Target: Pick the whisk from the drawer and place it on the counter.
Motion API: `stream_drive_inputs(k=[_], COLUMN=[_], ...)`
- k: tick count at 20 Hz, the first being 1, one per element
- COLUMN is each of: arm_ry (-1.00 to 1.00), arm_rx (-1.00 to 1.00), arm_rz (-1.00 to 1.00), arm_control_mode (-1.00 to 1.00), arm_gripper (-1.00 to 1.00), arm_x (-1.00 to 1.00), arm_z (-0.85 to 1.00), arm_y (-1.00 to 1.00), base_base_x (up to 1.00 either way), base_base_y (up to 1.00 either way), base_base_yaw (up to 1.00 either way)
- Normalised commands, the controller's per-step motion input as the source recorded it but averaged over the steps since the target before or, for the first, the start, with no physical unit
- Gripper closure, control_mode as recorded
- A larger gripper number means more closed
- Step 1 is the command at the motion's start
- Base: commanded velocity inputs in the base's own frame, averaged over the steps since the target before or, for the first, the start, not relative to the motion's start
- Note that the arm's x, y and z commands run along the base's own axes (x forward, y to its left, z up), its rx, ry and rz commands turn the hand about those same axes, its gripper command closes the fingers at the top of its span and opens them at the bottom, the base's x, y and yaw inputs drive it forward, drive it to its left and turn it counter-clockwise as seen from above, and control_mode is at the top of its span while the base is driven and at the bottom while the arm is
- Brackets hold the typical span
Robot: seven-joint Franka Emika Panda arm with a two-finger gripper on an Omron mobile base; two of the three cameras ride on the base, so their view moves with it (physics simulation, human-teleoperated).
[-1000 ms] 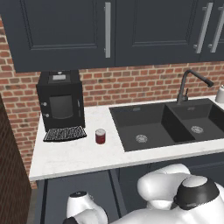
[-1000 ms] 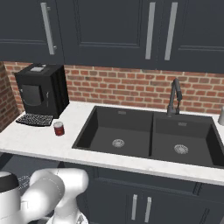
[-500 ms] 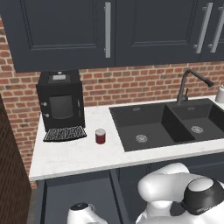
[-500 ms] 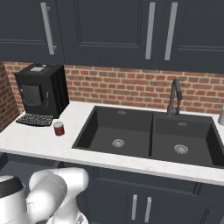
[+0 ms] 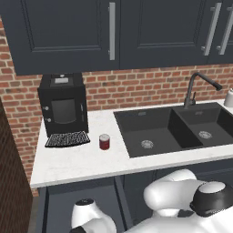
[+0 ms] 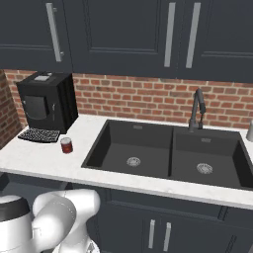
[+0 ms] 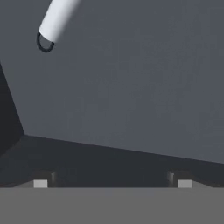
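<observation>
Reaching into the drawer (image 7: pixel 131 96), fingers (image 7: pixel 40 183) spread wide and empty above its grey floor. Whisk (image 7: pixel 57 19): white handle end with hanging loop at the far corner, off to one side. Risk: closing off-centre could nudge the slim handle away. Worktop (image 5: pixel 82 161) awaits above.

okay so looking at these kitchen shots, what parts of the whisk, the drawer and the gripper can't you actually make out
- Whisk: the hand view catches its white handle end with the hanging loop; the wire head is cut off by the top edge.
- Drawer: the hand view shows its grey floor and two walls; the front panel lies outside the frame.
- Gripper: the hand view shows two tips set wide apart with nothing between them; the rest is cropped by the bottom edge.
- Counter: its right end runs past the left base view's edge.
</observation>
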Motion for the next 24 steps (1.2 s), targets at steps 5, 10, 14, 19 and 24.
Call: stream_drive_inputs(k=[5,10,14,19,24], arm_ry=[0.0,-0.04,-0.1,-0.06,-0.06], arm_rx=[0.0,0.0,-0.04,-0.11,-0.1], arm_rz=[-0.02,-0.01,-0.05,-0.1,-0.17], arm_control_mode=[-1.0,-1.0,-1.0,-1.0,-1.0], arm_gripper=[-1.0,-1.0,-1.0,-1.0,-1.0], arm_x=[0.91,0.75,0.36,0.08,0.07], arm_z=[0.33,0.15,-0.05,-0.33,-0.49], arm_y=[-0.21,-0.09,0.06,0.27,0.27], base_base_x=[0.0,0.0,0.0,0.0,0.0], base_base_y=[0.0,0.0,0.0,0.0,0.0], base_base_yaw=[0.0,0.0,0.0,0.0,0.0])
